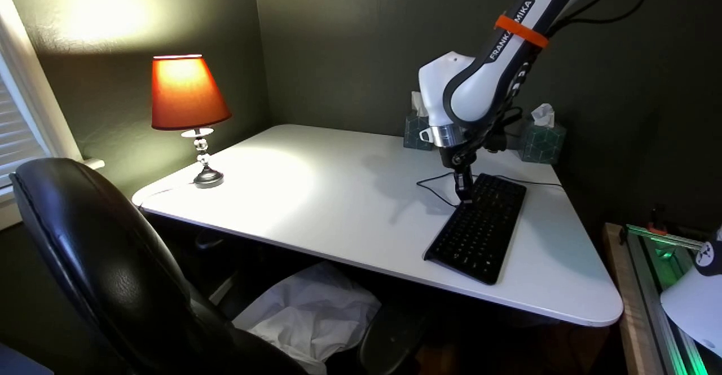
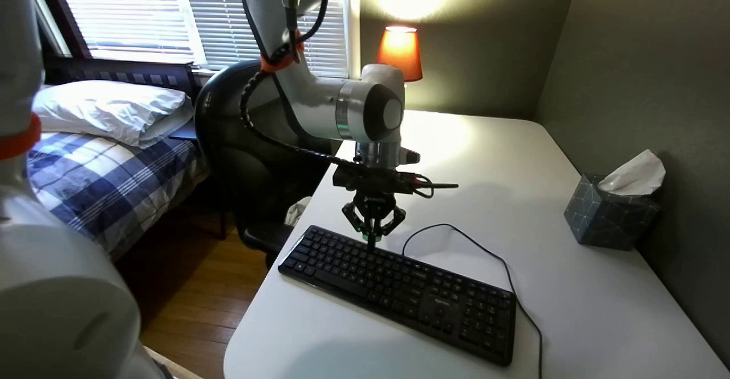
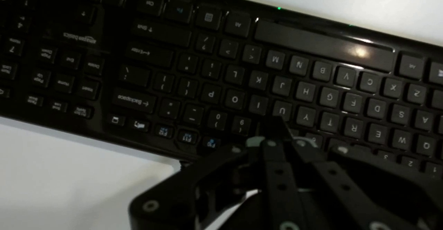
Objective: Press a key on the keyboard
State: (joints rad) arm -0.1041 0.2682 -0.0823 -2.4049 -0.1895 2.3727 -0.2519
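Keyboard (image 2: 402, 294), blk., lies flat on near part of white table (image 2: 593, 310); in an exterior view it slants, right end nearer. Its thin cable (image 2: 506, 265) leaves the far edge, loops right and passes the right end. Tool (image 2: 371, 242) points down at a slight tilt over the far rows, left of ctr.; clenched, fingers together. Wrist view: tips cover part of no. row, just beside U key (image 3: 282, 109). Contact w/ keys: cannot tell. Farther back, right: tissue box (image 2: 607, 219), near wall (image 2: 673, 100), tissue sticking up. Left of table: blk. chair (image 2: 236, 162). Far end of table: lamp (image 2: 399, 54), lit, orange shade, seen in both exterior views. Far left: bed (image 2: 114, 179) w/ plaid cover, white pillow (image 2: 108, 108); behind it, window (image 2: 137, 8) w/ blinds.
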